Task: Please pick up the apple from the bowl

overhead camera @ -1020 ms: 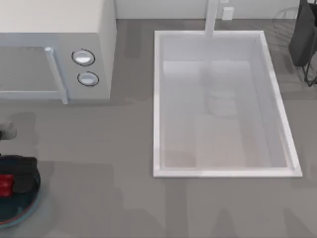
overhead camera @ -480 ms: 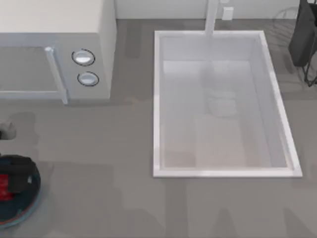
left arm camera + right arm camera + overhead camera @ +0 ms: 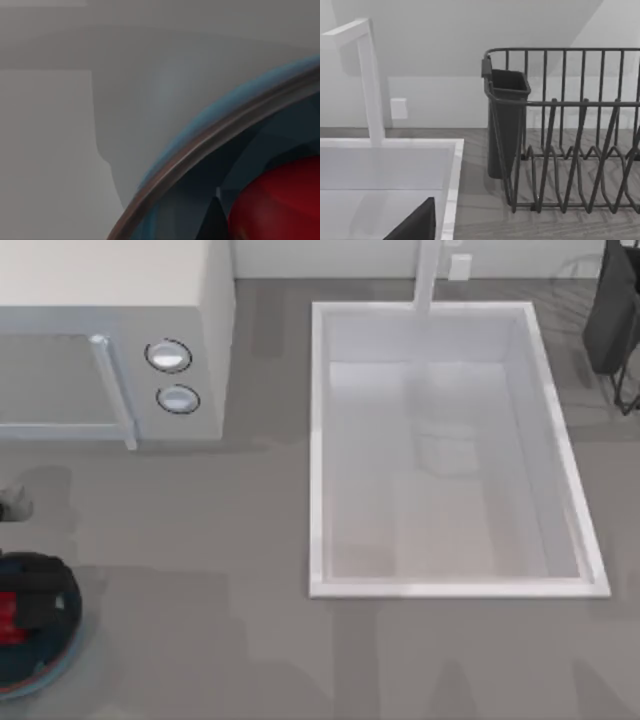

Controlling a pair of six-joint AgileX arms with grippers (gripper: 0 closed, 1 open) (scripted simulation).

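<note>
The blue bowl (image 3: 45, 670) sits at the table's front left corner, cut off by the top view's edge. The red apple (image 3: 8, 616) lies inside it, half covered by my left gripper (image 3: 40, 592), whose black body hangs over the bowl's far side. In the left wrist view the bowl's reddish rim (image 3: 210, 145) curves close by, and the apple (image 3: 280, 205) sits just within it. My right arm is parked beyond the sink's far right, and a dark piece of my right gripper (image 3: 415, 227) shows in the right wrist view.
A white microwave (image 3: 110, 350) stands at the back left. The large white sink (image 3: 320, 460) with its faucet (image 3: 428, 275) takes up the table's right half. A dark dish rack (image 3: 570, 130) with a cutlery holder (image 3: 610, 310) stands at the far right.
My left gripper has shifted slightly to the left over the bowl, covering a bit more of the apple. Nothing else has moved.
</note>
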